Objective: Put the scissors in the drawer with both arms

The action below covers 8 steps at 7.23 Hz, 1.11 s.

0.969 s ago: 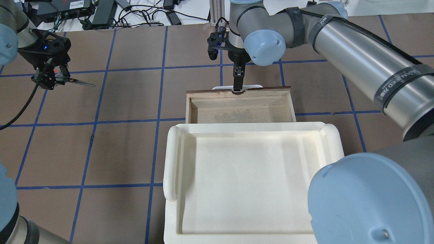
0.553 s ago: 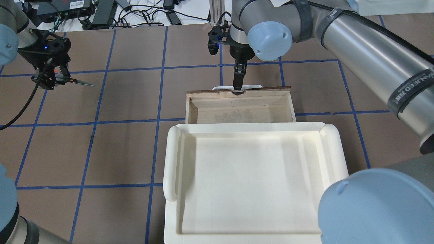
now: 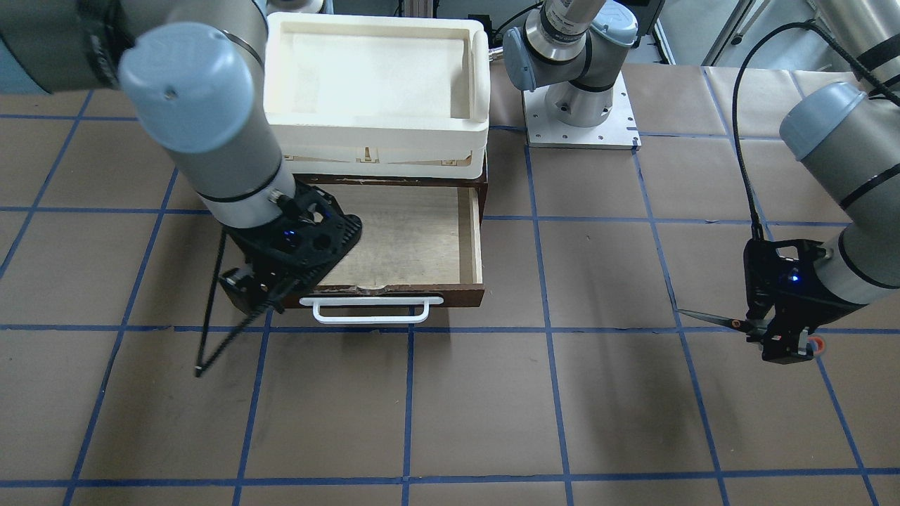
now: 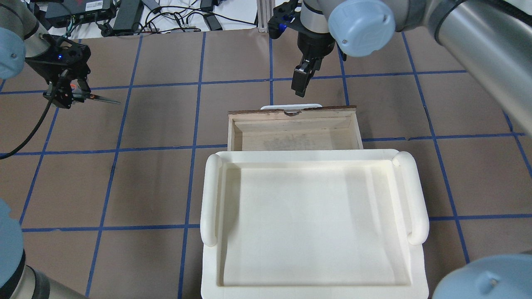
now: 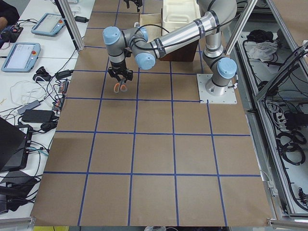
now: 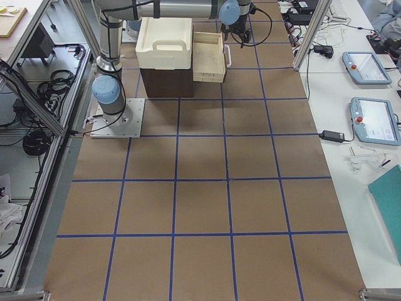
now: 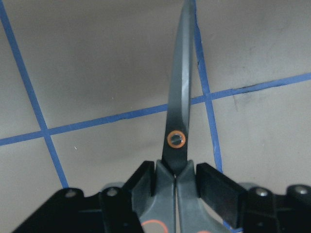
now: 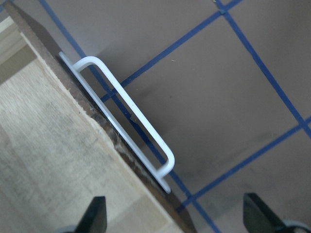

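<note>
My left gripper is shut on the scissors at the table's far left, holding them by the grey handles above the paper. The dark blades point right toward the drawer, and they run up the middle of the left wrist view. The dark brown drawer is pulled out, its pale wood inside empty, with its white handle on the far side. My right gripper is open and empty, raised above the table just beyond the handle. In the front view the left gripper is far to the right of the drawer.
A cream-white plastic tray sits on the cabinet over the drawer's back part. Brown paper with blue tape lines covers the table. Cables and power bricks lie beyond the far edge.
My right gripper has come off the drawer's front edge and moved up and away, a little to the right. The drawer stays open. My left gripper with the scissors has barely shifted.
</note>
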Tool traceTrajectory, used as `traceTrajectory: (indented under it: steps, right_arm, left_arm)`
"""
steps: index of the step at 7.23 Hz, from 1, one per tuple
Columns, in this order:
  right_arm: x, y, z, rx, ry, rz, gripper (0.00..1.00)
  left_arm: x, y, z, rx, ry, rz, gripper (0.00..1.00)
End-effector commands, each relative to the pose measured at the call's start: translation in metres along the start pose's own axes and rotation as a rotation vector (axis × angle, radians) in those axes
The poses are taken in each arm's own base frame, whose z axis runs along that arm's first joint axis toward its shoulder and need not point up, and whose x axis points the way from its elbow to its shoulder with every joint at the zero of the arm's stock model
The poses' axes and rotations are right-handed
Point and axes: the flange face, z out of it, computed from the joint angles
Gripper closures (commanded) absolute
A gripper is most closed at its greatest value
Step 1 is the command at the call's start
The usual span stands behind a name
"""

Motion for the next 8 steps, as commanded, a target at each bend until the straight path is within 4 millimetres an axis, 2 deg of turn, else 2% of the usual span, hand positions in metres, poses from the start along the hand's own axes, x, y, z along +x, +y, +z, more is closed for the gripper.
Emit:
traceTrajectory:
  steps: [1,2,3,4,6,7,8]
  right_arm:
    - [-0.026,0.06,-0.062,0.012,0.0,0.354,0.0]
    - [-0.046,0.08,-0.078,0.03,0.021,0.471,0.0]
    - [-0.063,0.096,-0.095,0.069,0.05,0.581,0.0]
    - [-0.068,0.102,-0.097,0.077,0.049,0.74,0.0]
    - [-0.066,0.106,-0.099,0.077,0.048,0.81,0.0]
    - [-0.07,0.11,-0.105,0.09,0.054,0.802,0.0]
    - [-0.072,0.114,-0.102,0.061,0.047,0.812,0.0]
  left_arm:
    - [-0.01,-0.044,-0.013,-0.02,-0.01,0.047,1.0]
    - [-0.02,-0.08,-0.013,-0.014,-0.015,0.066,1.0]
    - [-0.028,-0.126,-0.016,-0.009,-0.023,0.084,1.0]
    - [-0.033,-0.175,-0.02,-0.007,-0.029,0.113,1.0]
    - [-0.032,-0.263,-0.029,0.032,-0.054,0.13,1.0]
    - [-0.026,-0.292,-0.039,0.065,-0.074,0.14,1.0]
    - [-0.018,-0.318,-0.048,0.073,-0.085,0.13,1.0]
